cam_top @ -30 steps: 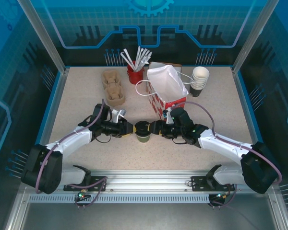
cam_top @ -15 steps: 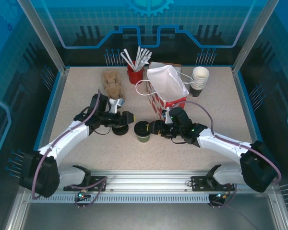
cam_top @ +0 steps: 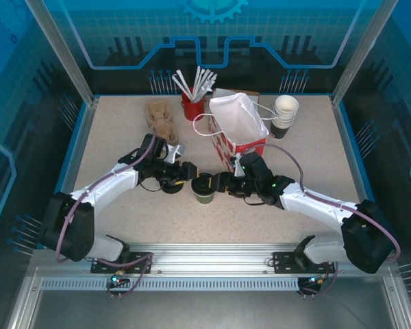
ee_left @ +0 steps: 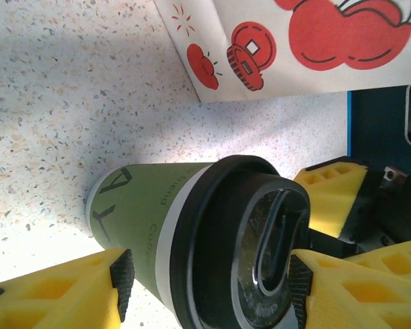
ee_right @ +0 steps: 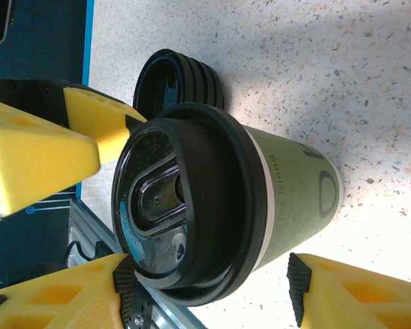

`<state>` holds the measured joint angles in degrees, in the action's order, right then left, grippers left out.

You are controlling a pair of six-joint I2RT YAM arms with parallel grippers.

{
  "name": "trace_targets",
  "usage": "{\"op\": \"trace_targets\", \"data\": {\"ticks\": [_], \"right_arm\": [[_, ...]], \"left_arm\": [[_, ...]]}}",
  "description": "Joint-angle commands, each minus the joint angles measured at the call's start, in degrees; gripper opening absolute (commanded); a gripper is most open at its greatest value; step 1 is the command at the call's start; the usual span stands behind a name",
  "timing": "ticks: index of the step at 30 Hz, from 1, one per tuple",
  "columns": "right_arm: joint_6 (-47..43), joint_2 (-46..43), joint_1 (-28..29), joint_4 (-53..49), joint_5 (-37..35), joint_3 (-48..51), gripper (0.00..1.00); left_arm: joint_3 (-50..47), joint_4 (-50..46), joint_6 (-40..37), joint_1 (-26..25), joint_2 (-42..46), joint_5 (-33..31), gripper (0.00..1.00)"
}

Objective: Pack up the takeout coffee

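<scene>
Top view, coffee point(cam_top: 204, 186): upright on the table point(cam_top: 116, 137), lid on, between the tips of both grippers.
Top view, left gripper point(cam_top: 189, 175): tips at the coffee's left side; lids point(cam_top: 168, 185) just beside its fingers.
Top view, right gripper point(cam_top: 218, 183): tips at the coffee's right side; bag point(cam_top: 241, 127) just beyond its wrist.
Left wrist, left gripper point(ee_left: 212, 281): fingers point(ee_left: 55, 295) apart, one on each side of the coffee point(ee_left: 192, 233); cannot tell whether the pads press it.
Left wrist, bag point(ee_left: 294, 48): ahead of the tips, apart from the coffee.
Right wrist, right gripper point(ee_right: 209, 288): fingers apart, one on each side of the coffee point(ee_right: 212, 199).
Right wrist, lids point(ee_right: 185, 75): stacked just beyond the coffee, ahead of the tips.
</scene>
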<state>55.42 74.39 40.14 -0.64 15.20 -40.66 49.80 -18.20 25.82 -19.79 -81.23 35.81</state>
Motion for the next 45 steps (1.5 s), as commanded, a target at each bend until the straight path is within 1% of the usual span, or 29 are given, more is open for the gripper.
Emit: {"op": "trace_targets", "data": {"ticks": [1, 15, 20, 37, 45], "right_arm": [[-1.2, 0.9, 0.9, -1.1, -0.9, -1.6, 0.63], [-1.7, 1.9, 1.6, -3.3, -2.1, -2.7, 0.62], [-2.1, 1.7, 1.7, -4.0, -2.5, -2.9, 0.62], [-1.5, 3.3, 2.3, -7.0, -5.2, -2.4, 0.54], [0.0, 3.3, 2.3, -9.2, -7.1, -1.2, 0.48]], "left_arm": [[1.4, -2.4, -2.3, -0.8, -1.7, 1.4, 0.61], [-1.0, -2.2, -3.6, -2.0, -2.6, -0.3, 0.53], [-1.2, -2.0, -3.7, -2.8, -3.0, -0.8, 0.52], [-5.0, -1.2, -2.5, -2.8, -3.5, -3.7, 0.51], [-5.3, -1.3, -2.8, -2.8, -3.8, -3.6, 0.5]]}}
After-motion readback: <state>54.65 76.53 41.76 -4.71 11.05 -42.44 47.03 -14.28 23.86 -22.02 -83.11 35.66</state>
